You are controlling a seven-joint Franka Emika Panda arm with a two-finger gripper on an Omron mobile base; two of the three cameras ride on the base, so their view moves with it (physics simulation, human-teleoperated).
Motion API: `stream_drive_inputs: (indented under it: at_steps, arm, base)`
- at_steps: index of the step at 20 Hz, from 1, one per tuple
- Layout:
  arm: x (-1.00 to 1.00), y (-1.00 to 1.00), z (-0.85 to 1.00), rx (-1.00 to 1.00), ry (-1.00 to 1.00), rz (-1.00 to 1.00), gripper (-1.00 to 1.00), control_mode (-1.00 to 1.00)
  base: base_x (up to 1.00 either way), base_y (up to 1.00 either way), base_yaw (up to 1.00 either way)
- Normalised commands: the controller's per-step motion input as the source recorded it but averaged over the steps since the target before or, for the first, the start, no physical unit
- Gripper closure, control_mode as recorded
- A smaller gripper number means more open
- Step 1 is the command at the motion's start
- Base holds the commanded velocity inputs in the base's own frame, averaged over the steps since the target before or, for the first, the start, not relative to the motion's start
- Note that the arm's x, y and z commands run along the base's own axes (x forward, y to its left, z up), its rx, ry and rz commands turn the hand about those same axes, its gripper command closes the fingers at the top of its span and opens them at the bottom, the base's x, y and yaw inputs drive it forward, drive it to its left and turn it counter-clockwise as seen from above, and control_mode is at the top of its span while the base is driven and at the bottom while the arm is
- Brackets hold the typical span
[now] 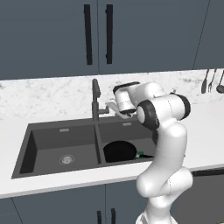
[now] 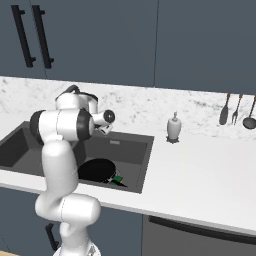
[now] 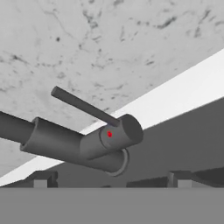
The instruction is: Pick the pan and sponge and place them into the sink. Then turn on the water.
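Observation:
The black pan [image 1: 119,151] [image 2: 96,169] lies on the floor of the sink's [image 1: 43,138] [image 2: 136,150] right basin. The sponge [image 1: 141,154] [image 2: 117,180] rests beside the pan's handle, its green top showing. My gripper [image 1: 110,106] [image 2: 103,131] [image 3: 111,181] is open and hovers just right of the tall dark faucet [image 1: 94,97] [image 3: 65,140]. In the hand view the thin side lever [image 3: 83,106] sticks up close ahead, above the gap between my fingertips [image 3: 41,179], which touch nothing. No water shows at the faucet.
A white soap dispenser [image 2: 173,127] stands on the counter right of the sink. Utensils [image 1: 213,81] [image 2: 235,111] hang on the marble backsplash at the far right. The left basin holds a round drain [image 1: 66,159]. Dark cabinets hang above.

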Motion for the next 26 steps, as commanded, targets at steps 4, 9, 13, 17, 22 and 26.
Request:
stream_drive_inputs:
  at_steps: [4,9,13,17,22,26]
  arm:
    - [0.29,0.02,0.00,0.00,0.00,0.00,-1.00,-1.00]
    - [0.30,0.02,0.00,0.00,0.00,0.00,-1.00,-1.00]
    - [0.25,0.01,-0.01,0.00,0.00,0.00,-1.00,-1.00]
    - [0.18,0.00,-0.03,0.00,0.00,-0.01,-1.00,-1.00]
    - [0.18,0.00,-0.09,0.00,0.00,-0.05,1.00,-1.00]
    - [0.23,0.00,-0.12,0.00,0.00,-0.06,1.00,-1.00]
  base:
    - [0.00,0.00,0.00]
    - [0.00,0.00,0.00]
    - [0.00,0.00,0.00]
    - [0.00,0.00,0.00]
    - [0.00,0.00,0.00]
    - [0.00,0.00,0.00]
